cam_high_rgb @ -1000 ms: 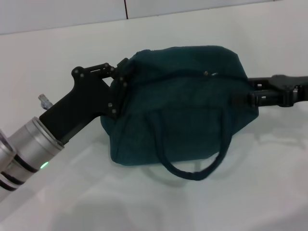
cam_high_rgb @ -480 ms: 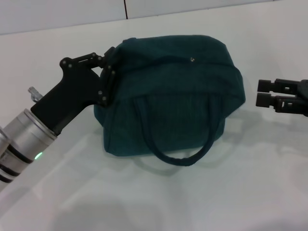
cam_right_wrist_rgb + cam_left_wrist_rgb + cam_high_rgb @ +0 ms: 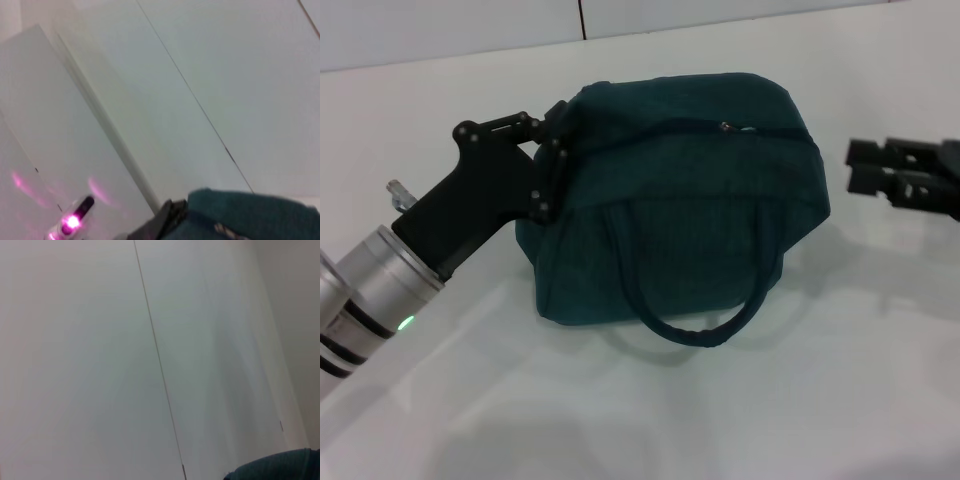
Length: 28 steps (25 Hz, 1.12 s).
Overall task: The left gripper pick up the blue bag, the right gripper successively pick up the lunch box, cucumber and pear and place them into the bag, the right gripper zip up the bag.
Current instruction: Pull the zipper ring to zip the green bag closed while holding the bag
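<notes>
The blue bag (image 3: 680, 200) is seen at the centre of the white table (image 3: 840, 400) in the head view, standing on its base w/ the zip line running across its top and appearing closed; one loop handle (image 3: 695, 300) droops down the near face. The left gripper (image 3: 548, 165) is pressed into the bag's end at approx. 9 o'clock, its fingers closed into the fabric, so the bag is judged to be held there. The right gripper (image 3: 865, 168) is seen at approx. 3 o'clock, apart from the bag, nothing between its fingers; a gap is visible btw. them, so it is read as parted. Lunch box, cucumber and pear are not seen anywhere; presumably inside, though this cannot be confirmed. The bag is judged soft and floppy: the fabric bulges and folds, so the shape would be expected to sag when lifted from one end, and some weight is likely if contents are inside. A firmer hold would prob. be had at the padded handle or along a seam near the zip end rather than on loose cloth, which may slip or bunch. The wrist views show a corner of teal fabric, the right one also the zip pull and the left gripper.
</notes>
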Motion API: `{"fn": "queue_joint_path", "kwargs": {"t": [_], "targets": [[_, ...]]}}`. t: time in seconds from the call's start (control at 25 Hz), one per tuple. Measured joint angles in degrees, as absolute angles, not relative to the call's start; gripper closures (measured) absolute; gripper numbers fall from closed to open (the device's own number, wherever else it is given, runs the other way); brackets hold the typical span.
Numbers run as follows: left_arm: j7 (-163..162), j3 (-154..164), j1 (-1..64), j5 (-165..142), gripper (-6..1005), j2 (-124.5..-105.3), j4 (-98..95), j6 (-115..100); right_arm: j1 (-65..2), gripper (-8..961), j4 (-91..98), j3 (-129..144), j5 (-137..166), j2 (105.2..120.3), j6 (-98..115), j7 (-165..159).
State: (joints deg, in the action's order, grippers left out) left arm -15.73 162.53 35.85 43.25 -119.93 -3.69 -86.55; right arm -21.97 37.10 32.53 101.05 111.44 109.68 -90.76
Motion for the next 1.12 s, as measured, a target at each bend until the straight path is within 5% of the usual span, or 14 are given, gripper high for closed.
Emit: {"fn": "queue_joint_path", "kwargs": {"t": [0.36,0.92,1.12], "targets": [[-15.6,162.7,35.6,42.2,944,-119.85,-3.7,-86.8,-29.1,372,35.5,33.4,100.9,111.87,106.6,-91.0],[-14.9,162.8,35.4,42.2,944,-119.84,-3.6,-86.6,-29.3,403,35.5,36.5,101.1,111.37,100.1,-91.4],[-14.9,162.8,35.5,42.2,944,-119.82,-3.5,-86.5,-29.9,513,35.6,40.7,101.3,111.23,97.4,-91.4]]}}
